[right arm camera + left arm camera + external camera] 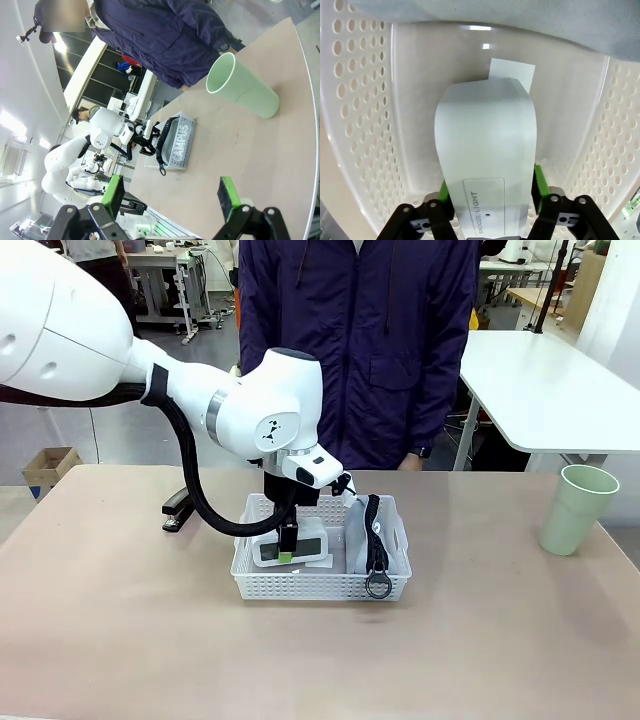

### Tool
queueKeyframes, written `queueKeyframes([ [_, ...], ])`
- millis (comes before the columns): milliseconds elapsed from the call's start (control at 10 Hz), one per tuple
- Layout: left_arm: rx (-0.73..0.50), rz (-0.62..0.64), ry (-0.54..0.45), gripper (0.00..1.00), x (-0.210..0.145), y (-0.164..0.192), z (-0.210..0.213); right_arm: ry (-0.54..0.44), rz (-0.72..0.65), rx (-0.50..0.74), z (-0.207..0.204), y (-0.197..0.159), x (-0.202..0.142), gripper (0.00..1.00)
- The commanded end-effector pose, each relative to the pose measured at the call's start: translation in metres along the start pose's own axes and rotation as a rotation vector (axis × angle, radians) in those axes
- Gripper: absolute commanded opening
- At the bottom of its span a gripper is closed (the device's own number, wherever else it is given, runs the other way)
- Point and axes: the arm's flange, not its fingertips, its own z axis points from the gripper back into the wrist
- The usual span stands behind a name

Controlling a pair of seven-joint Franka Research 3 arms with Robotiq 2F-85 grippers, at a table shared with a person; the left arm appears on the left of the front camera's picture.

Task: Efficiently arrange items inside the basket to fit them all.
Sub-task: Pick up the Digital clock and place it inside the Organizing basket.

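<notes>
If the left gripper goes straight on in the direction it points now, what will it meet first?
The left gripper, shut on the small white box, points down into the basket. The box would likely press its floor first; the remaining gap is unclear.

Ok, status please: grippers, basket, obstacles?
Left gripper shut on small white box inside white perforated basket. Right gripper open, empty. Grey zip pouch in; black stapler, pale green cup outside.
</notes>
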Motion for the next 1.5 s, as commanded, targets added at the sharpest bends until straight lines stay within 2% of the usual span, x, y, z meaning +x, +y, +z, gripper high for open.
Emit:
queueKeyframes([
  [0, 0.007, -0.018, 0.018, 1.0, 0.001, 0.002, 0.003, -0.016, 0.028, 0.014, -0.001, 0.001, 0.002, 1.0],
  [300, 0.015, -0.026, -0.043, 1.0, -0.008, -0.002, 0.031, -0.016, 0.028, 0.014, -0.001, 0.001, 0.002, 1.0],
  [600, 0.058, -0.035, -0.176, 1.0, -0.046, -0.019, 0.114, -0.016, 0.028, 0.014, -0.001, 0.001, 0.002, 1.0],
  [700, 0.06, -0.042, -0.258, 1.0, -0.079, -0.028, 0.152, -0.016, 0.028, 0.014, -0.001, 0.001, 0.002, 1.0],
  [900, 0.033, 0.049, -0.431, 1.0, -0.165, -0.038, 0.204, -0.016, 0.028, 0.014, -0.001, 0.001, 0.002, 1.0],
  [1000, 0.032, 0.138, -0.516, 1.0, -0.215, -0.046, 0.216, -0.016, 0.028, 0.014, -0.001, 0.001, 0.002, 1.0],
  [1100, -0.025, 0.267, -0.578, 1.0, -0.278, -0.054, 0.219, -0.016, 0.028, 0.014, -0.001, 0.001, 0.002, 1.0],
  [1200, -0.088, 0.371, -0.683, 1.0, -0.333, -0.063, 0.214, -0.016, 0.028, 0.014, -0.001, 0.001, 0.002, 1.0],
  [1300, -0.179, 0.395, -0.875, 1.0, -0.386, -0.071, 0.205, -0.016, 0.028, 0.014, -0.001, 0.001, 0.002, 1.0],
  [1400, -0.329, 0.372, -1.149, 1.0, -0.438, -0.072, 0.189, -0.016, 0.028, 0.014, -0.001, 0.001, 0.002, 1.0],
])
